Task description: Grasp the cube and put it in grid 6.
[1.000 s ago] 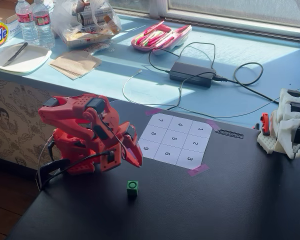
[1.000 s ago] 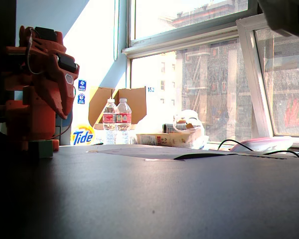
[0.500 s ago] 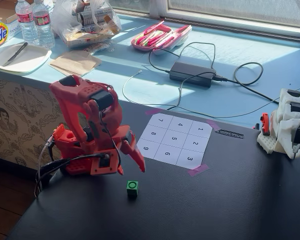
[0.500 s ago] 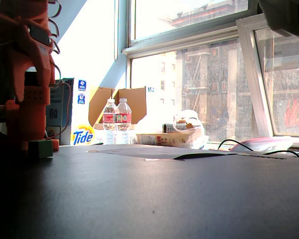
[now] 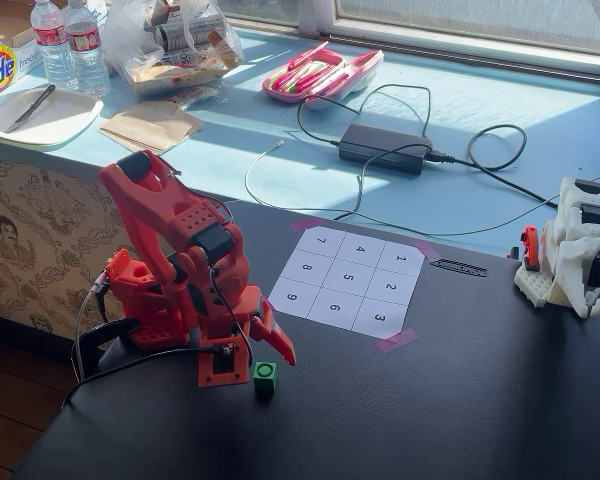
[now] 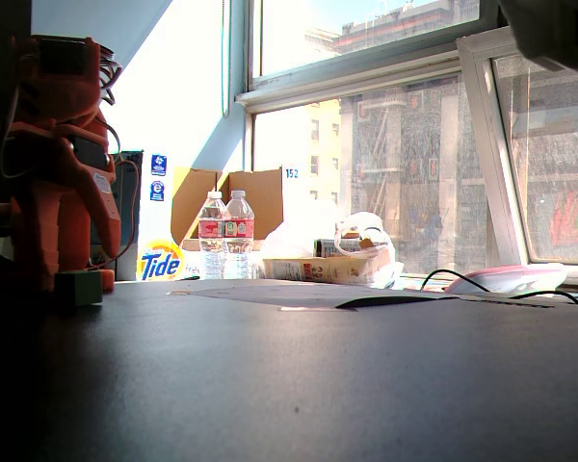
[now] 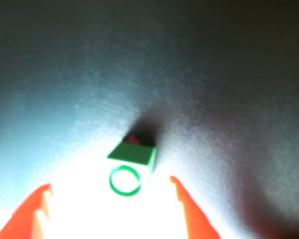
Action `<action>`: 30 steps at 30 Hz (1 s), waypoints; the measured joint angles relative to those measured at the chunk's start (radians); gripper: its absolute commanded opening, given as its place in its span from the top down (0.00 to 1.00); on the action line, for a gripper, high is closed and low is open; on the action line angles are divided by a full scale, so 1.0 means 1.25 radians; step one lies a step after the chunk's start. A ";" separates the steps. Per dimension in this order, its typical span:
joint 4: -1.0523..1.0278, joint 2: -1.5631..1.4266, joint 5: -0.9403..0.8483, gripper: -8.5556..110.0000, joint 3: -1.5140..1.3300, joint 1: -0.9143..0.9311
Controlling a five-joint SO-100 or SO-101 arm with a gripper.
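Wrist view: gripper spread wide, cube between red fingertips, untouched, ring mark on top. Fixed view: cube on black table, below-left of numbered sheet, grid 6 vacant.

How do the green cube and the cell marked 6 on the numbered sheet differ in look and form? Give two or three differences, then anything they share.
The cube is bright green; grid 6 is white. The cube is a raised solid block standing on the bare black table; grid 6 is a flat printed square on the paper sheet. The cube's top bears a dark ring; grid 6 bears a black numeral. The cube looks smaller than grid 6. Both show a square outline on top and lie on the same table.
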State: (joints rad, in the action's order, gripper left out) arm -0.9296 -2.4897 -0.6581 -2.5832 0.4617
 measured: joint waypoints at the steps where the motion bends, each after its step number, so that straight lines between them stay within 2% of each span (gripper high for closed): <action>1: 0.005 0.000 -0.001 0.62 0.000 -0.002; 13: 0.085 0.021 0.012 0.65 -0.055 -0.047; 15: 0.104 0.029 0.012 0.70 -0.067 -0.047; 18: 0.119 0.037 0.012 0.88 -0.075 -0.047; 20: 0.119 0.037 0.012 0.93 -0.075 -0.047; 30: 0.081 0.036 0.018 0.93 -0.045 -0.052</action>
State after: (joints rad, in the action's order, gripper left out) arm -0.8283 -2.4452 -0.6351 -2.6400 0.3973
